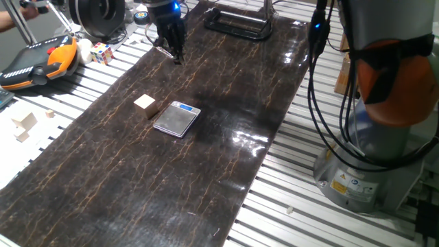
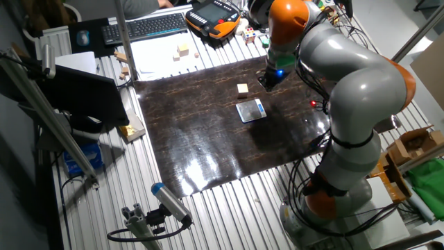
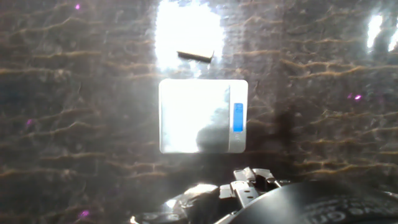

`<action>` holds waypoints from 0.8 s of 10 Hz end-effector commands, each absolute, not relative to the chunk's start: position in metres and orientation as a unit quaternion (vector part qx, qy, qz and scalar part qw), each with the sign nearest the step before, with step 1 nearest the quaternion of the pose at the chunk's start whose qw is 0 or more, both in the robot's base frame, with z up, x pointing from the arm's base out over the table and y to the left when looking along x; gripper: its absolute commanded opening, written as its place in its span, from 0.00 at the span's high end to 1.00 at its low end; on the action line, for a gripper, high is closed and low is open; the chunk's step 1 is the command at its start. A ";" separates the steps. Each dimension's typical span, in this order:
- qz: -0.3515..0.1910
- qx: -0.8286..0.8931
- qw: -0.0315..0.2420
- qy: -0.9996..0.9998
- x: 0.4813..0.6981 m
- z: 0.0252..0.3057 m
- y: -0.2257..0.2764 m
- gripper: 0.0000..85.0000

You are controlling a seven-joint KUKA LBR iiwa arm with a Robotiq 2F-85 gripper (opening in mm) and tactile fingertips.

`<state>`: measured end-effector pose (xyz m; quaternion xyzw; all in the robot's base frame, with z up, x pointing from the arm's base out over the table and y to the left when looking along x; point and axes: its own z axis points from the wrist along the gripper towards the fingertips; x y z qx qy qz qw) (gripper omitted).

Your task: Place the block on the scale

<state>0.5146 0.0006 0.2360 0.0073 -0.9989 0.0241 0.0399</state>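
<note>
The block [image 1: 145, 103] is a small tan wooden cube that rests on the dark table mat, just left of the scale [image 1: 177, 119] and apart from it. The scale is flat and silver-grey with a blue display strip. Both also show in the other fixed view, block [image 2: 243, 88] and scale [image 2: 250, 110]. In the hand view the scale [image 3: 202, 116] lies centred below the hand, with the block [image 3: 195, 55] beyond it. My gripper [image 1: 175, 55] hangs above the far end of the mat, well away from both. Its fingers are together and hold nothing.
A Rubik's cube [image 1: 103, 53] and an orange teach pendant [image 1: 41, 62] lie off the mat at the far left. Pale wood pieces [image 1: 26, 123] lie on the slatted table. A black frame [image 1: 236, 24] stands at the mat's far end. The robot base [image 1: 370, 158] is on the right.
</note>
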 end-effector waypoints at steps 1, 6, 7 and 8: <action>0.027 -0.001 0.038 -0.999 0.515 0.236 0.001 0.98; 0.022 -0.045 0.038 -0.998 0.554 0.225 0.019 0.90; 0.006 -0.048 0.041 -0.998 0.573 0.219 0.019 0.91; 0.006 -0.044 0.040 -0.998 0.587 0.211 0.020 0.93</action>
